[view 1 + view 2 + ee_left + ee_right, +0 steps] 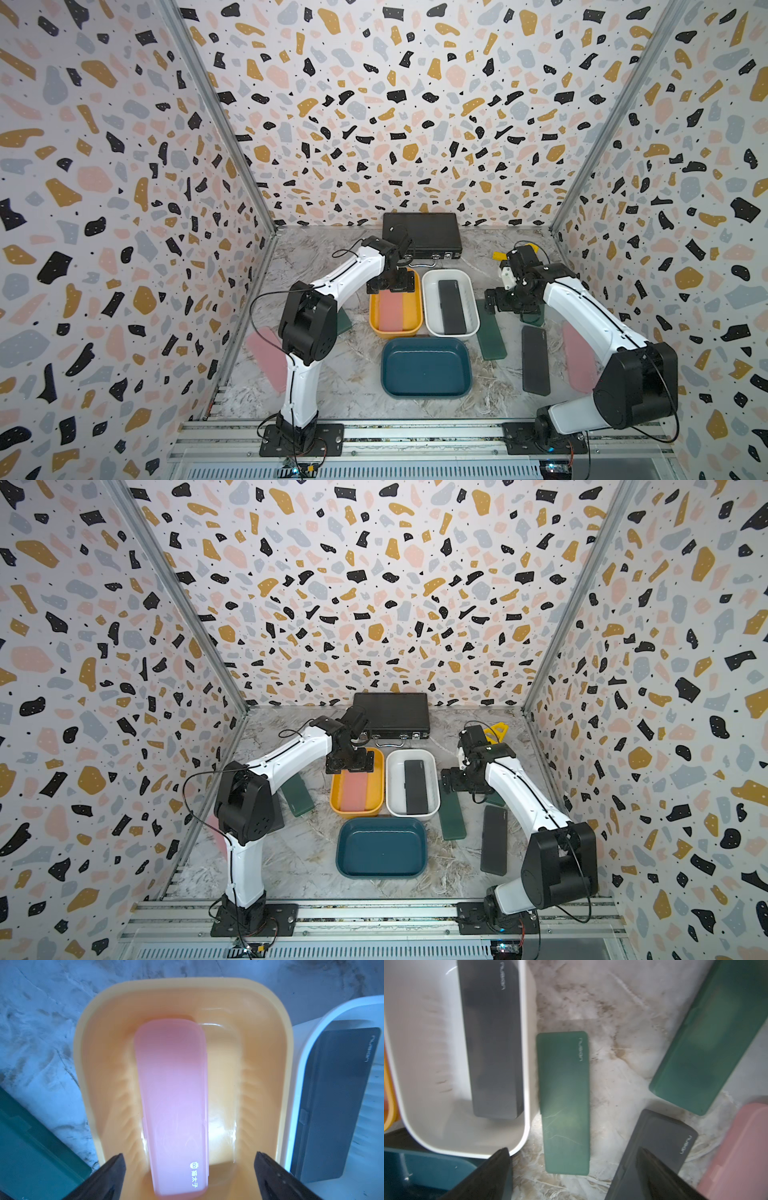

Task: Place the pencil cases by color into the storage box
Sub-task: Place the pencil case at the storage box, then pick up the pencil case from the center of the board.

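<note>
A pink pencil case (pixel 172 1095) lies in the yellow tub (pixel 87 1064), seen also in a top view as pink case (pixel 390 311). My left gripper (pixel 190 1157) hangs open just above it, both fingers clear of it. A black case (pixel 452 307) lies in the white tub (pixel 428 291). My right gripper (pixel 574 1153) is open over the table, above a dark green case (pixel 563 1101) beside the white tub. A black case (pixel 660 1140), a second green case (pixel 712 1043) and a pink case (pixel 737 1147) lie nearby.
The blue tub (pixel 426 368) stands empty in front. Another pink case (pixel 266 359) and a green case (pixel 297 796) lie by the left arm. A black briefcase (pixel 422 235) sits at the back wall, with yellow pieces (pixel 496 731) behind the right arm.
</note>
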Tool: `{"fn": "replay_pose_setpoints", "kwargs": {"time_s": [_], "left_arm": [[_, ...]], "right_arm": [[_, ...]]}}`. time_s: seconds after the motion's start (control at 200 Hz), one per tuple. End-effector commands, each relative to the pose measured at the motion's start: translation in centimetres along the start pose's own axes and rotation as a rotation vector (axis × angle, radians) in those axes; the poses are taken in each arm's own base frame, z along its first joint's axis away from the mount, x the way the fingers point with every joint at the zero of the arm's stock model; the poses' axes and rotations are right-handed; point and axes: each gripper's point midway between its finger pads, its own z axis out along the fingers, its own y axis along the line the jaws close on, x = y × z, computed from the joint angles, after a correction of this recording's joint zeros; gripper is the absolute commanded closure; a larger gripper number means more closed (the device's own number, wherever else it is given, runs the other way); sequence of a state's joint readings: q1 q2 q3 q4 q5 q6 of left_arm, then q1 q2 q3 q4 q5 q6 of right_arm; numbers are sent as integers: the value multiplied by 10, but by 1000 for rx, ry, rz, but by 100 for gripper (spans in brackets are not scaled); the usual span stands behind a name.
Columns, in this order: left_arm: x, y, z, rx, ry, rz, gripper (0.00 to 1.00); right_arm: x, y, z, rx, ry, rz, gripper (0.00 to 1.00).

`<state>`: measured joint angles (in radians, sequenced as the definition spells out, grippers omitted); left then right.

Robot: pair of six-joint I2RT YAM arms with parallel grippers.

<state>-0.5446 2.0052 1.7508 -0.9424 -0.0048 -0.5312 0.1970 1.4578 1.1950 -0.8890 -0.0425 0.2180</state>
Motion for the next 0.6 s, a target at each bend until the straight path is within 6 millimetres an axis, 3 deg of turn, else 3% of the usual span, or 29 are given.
{"fn": "replay_pose_setpoints", "kwargs": {"time_s": [0.0,0.29,0.596], "left_arm": [[-5,-8,-23,64,-66,38,0],[1,-6,-57,122,-164,45,0],[11,-2,-61,138,-184,42,0]], "right_arm": [[-9,-26,-4,62,3,4,1],[-33,-70,19,94,-13,124,1],[-55,-101,37,171,-10,162,1]]}}
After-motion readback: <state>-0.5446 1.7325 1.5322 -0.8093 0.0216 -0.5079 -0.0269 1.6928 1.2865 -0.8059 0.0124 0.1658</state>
